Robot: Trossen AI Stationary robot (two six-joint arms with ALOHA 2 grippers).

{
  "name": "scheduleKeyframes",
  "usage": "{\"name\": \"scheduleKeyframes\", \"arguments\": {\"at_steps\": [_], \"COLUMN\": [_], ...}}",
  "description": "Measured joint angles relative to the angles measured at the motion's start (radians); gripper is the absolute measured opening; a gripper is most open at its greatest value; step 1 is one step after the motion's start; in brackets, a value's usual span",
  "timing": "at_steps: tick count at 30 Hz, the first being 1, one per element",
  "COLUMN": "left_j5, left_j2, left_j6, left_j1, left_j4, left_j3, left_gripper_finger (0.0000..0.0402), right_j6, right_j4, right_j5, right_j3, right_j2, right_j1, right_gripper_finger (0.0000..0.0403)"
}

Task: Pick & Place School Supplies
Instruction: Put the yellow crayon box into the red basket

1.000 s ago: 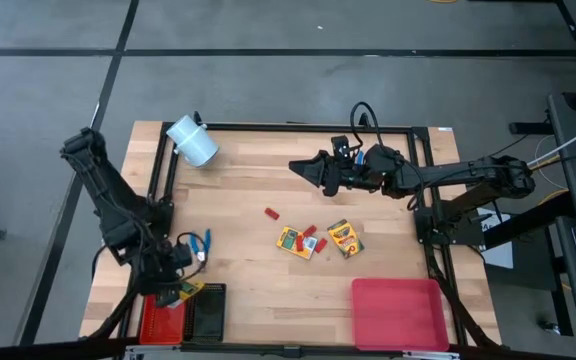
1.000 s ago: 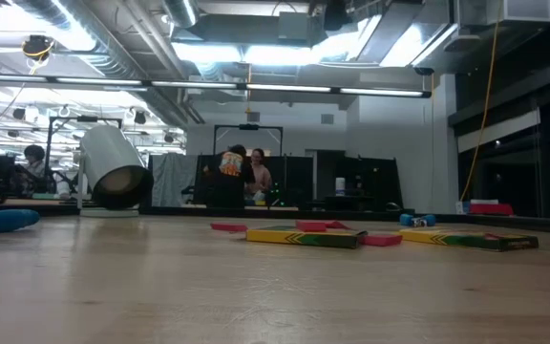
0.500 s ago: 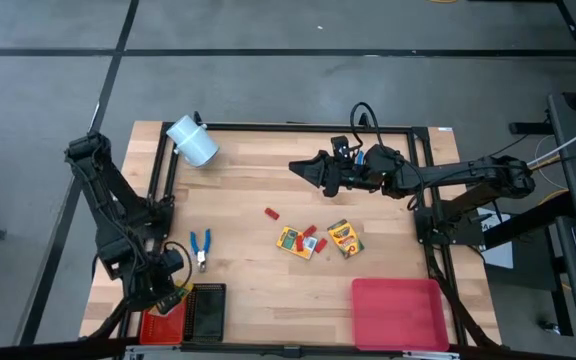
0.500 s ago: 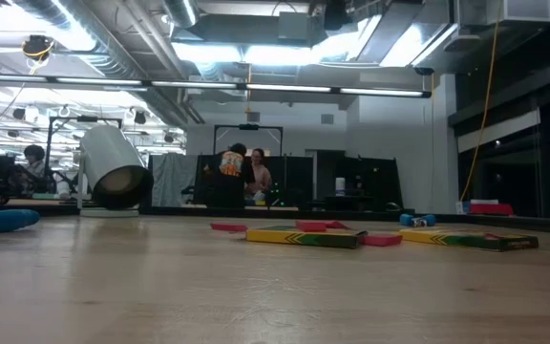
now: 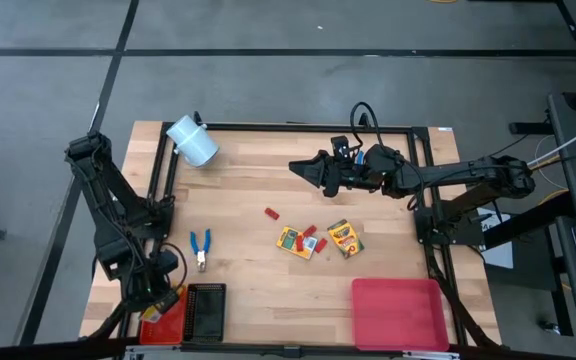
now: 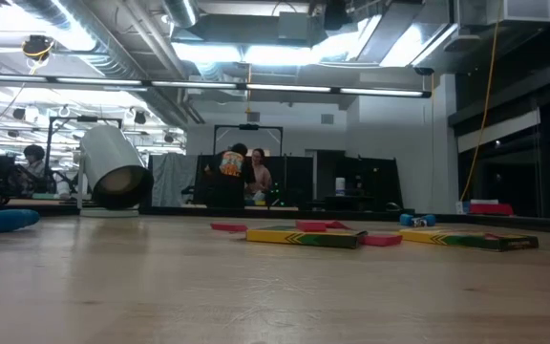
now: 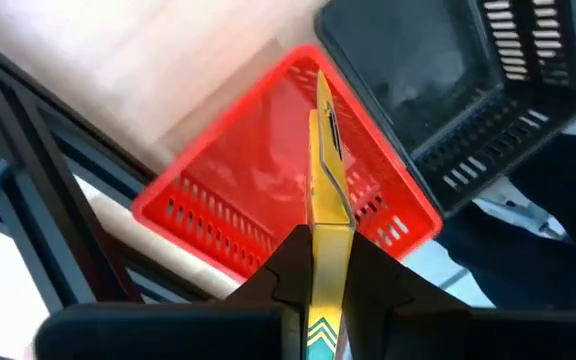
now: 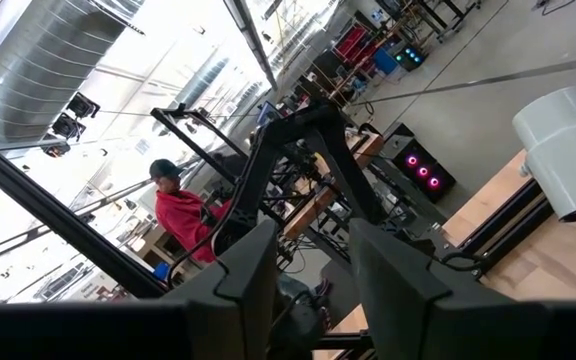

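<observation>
Left wrist view: jaws clamped on crayon box (image 7: 326, 215) above red tray (image 7: 230, 225).

Pale cylinder (image 5: 192, 141) far-left corner; small red tray (image 5: 155, 324) beside black tray (image 5: 204, 312)

Crayon box (image 7: 320, 190) in left gripper (image 7: 313, 290): yellow w/ green chevrons. Small tray (image 7: 268, 190) red mesh; adj. tray (image 7: 448, 90) black. Pliers (image 5: 201, 246) blue-handled. Large tray (image 5: 398, 315) pinkish-red. Cylinder (image 5: 192, 141) pale blue-white. Counter (image 5: 248, 180) light wood.
</observation>
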Motion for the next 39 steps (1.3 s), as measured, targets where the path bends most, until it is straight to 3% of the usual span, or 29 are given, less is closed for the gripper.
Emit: {"name": "scheduleKeyframes", "arguments": {"at_steps": [12, 27, 39], "left_j5": [0.027, 0.054, 0.014], "left_j2": [0.008, 0.141, 0.121], "left_j6": [-0.051, -0.138, -0.102], "left_j1": [0.000, 0.025, 0.025], "left_j4": [0.031, 0.127, 0.087], "left_j3": [0.007, 0.008, 0.008], "left_gripper_finger": [0.0026, 0.0026, 0.0181], "right_j6": [-0.019, -0.034, -0.033], "right_j4": [0.000, 0.000, 0.000], "right_j5": [0.003, -0.002, -0.016], "right_j3": [0.000, 0.000, 0.000], "right_j2": [0.000, 0.000, 0.000], "right_j1": [0.000, 0.000, -0.001], "right_gripper_finger": [0.0131, 0.0131, 0.0131]}}
